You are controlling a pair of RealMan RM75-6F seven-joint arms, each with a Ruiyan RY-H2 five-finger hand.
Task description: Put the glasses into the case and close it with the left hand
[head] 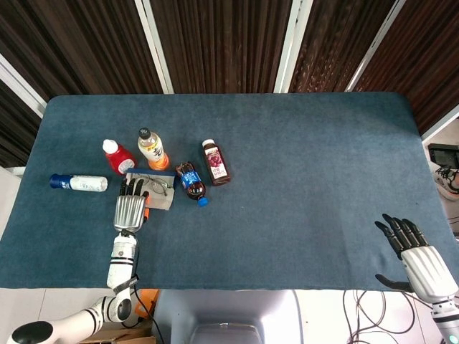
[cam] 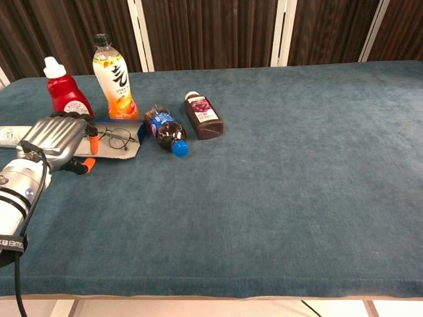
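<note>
The thin wire-rimmed glasses (head: 158, 185) (cam: 118, 138) lie on the open grey case (head: 162, 201) (cam: 123, 152), which has a blue edge on its far side. My left hand (head: 130, 208) (cam: 55, 141) rests on the case's left part. Its fingers (head: 133, 188) reach forward, and an orange tip (cam: 92, 143) sits just left of the glasses. I cannot tell whether it touches them. The hand is closing on the case. My right hand (head: 419, 259) hangs open off the table's near right edge, in the head view only.
Behind the case stand a red ketchup bottle (head: 116, 158) (cam: 66, 99) and an orange drink bottle (head: 152, 152) (cam: 112, 79). To its right lie a blue-capped dark bottle (head: 191, 183) (cam: 164, 129) and a dark juice bottle (head: 216, 163) (cam: 203, 115). A white bottle (head: 79, 183) lies to its left.
</note>
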